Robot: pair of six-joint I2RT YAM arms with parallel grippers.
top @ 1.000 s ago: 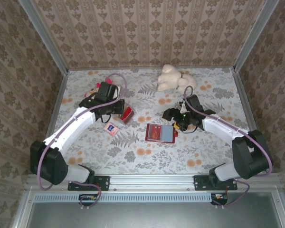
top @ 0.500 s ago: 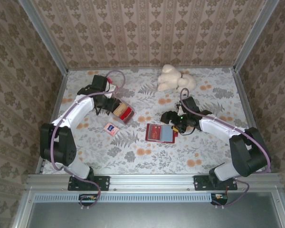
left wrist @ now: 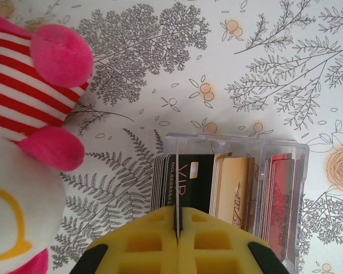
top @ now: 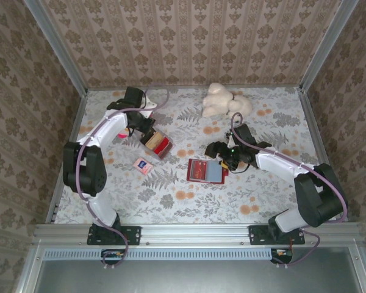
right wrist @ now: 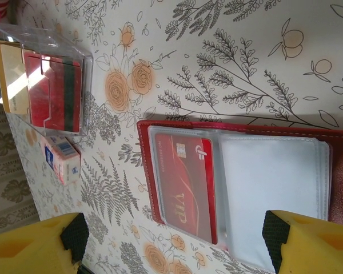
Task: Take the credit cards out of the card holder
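While left pincer [left wrist: 176,220] is together, right pincer [right wrist: 171,234] apart, card holder [right wrist: 340,177] holds 1 red card [right wrist: 186,177].

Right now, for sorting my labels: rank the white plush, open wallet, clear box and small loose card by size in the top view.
1. white plush
2. open wallet, not far behind
3. clear box
4. small loose card

Clear box [top: 157,142] holding red, tan and black cards stands left of centre on the floral bench [top: 183,204]. Small blue-red card [top: 143,165] lies near it. White plush [top: 224,102] at far edge; pink-striped plush [left wrist: 23,108] near the box.
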